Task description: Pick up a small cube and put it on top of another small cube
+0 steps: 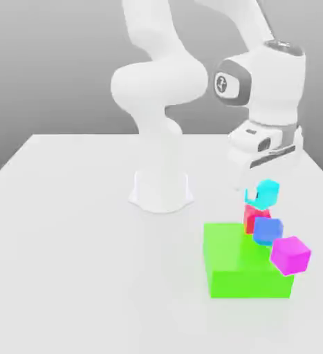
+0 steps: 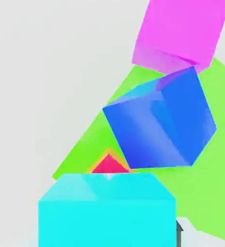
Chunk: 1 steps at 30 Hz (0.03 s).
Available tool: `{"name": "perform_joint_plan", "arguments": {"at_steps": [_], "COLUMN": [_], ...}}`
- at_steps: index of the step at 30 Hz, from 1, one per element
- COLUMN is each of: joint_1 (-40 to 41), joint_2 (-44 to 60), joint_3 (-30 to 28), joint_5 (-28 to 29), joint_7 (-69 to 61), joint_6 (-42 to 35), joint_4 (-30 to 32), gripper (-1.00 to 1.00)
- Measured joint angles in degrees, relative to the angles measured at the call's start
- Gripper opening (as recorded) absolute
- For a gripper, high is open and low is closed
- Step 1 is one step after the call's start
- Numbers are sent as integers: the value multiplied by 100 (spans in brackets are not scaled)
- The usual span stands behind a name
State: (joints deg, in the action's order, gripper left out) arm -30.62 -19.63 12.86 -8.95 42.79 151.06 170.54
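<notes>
the green block (image 1: 236,266) lies below the gripper (image 1: 250,188), whose fingers hold the cyan cube (image 1: 266,194) tilted above the red cube (image 1: 252,218), with the blue cube (image 1: 267,230) and magenta cube (image 1: 290,254) lower, toward the exterior view's right.

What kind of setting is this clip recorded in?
Most likely a simulated tabletop test scene, not a real room. A plain white table under a featureless grey backdrop carries a white robot arm and flat-coloured blocks: a large green block and small cyan cube, red cube, blue cube and magenta cube.
</notes>
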Motion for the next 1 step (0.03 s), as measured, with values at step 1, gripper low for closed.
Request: {"name": "perform_joint_plan", "arguments": {"at_steps": [1], "joint_1": [0], "joint_2": [0], "joint_3": [0], "joint_5": [0], "joint_7": [0], "joint_6": [0], "joint_4": [0], "gripper": [100]}}
